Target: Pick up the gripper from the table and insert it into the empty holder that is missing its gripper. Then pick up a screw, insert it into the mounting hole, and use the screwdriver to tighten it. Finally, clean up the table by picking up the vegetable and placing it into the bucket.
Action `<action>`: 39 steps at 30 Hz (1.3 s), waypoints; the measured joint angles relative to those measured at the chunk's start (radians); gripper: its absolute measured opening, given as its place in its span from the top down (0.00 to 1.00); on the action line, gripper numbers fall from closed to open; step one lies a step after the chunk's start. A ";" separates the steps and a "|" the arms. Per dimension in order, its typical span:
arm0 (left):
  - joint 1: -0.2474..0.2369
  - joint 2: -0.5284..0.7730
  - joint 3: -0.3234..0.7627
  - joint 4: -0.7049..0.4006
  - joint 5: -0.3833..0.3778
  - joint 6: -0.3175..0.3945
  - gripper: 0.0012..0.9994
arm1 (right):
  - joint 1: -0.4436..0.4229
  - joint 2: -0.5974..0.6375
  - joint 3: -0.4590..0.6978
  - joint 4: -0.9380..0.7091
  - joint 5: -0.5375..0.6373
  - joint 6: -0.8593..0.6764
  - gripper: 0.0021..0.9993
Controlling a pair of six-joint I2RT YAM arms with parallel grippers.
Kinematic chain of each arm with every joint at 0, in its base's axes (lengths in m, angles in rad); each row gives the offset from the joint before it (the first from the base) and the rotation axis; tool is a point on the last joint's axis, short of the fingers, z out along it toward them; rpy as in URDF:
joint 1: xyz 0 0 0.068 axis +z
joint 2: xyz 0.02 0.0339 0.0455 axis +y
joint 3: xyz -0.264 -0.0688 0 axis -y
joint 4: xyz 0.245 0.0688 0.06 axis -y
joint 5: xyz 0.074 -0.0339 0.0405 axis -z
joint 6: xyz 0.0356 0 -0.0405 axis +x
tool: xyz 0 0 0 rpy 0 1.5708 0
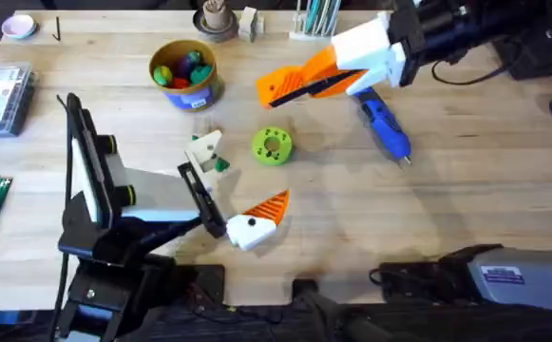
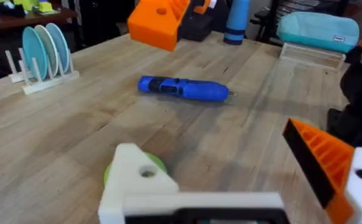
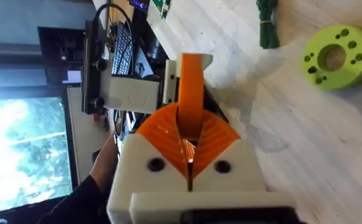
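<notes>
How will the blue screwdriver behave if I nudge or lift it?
The screwdriver looks round-bodied and lies flat on the table, so a sideways nudge would probably roll it. Its smooth, hard-looking shell suggests it is stiff but perhaps slippery, so a grip across the thick middle seems safest.

The bucket sits at the back, left of centre, on my surface; the disc lies between vegetable and screwdriver.

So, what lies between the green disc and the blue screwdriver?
Nothing: only bare table between the lime-green disc and the screwdriver, seen in the overhead view.
</notes>
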 joint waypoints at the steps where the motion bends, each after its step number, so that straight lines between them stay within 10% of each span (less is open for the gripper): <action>1: 0.000 0.000 0.000 0.000 0.000 0.000 0.01 | 0.000 0.000 0.000 -0.001 0.000 0.006 0.99; 39: 0.000 0.000 0.000 0.000 0.000 0.000 0.01 | 0.000 0.000 0.000 -0.138 -0.053 -0.273 0.99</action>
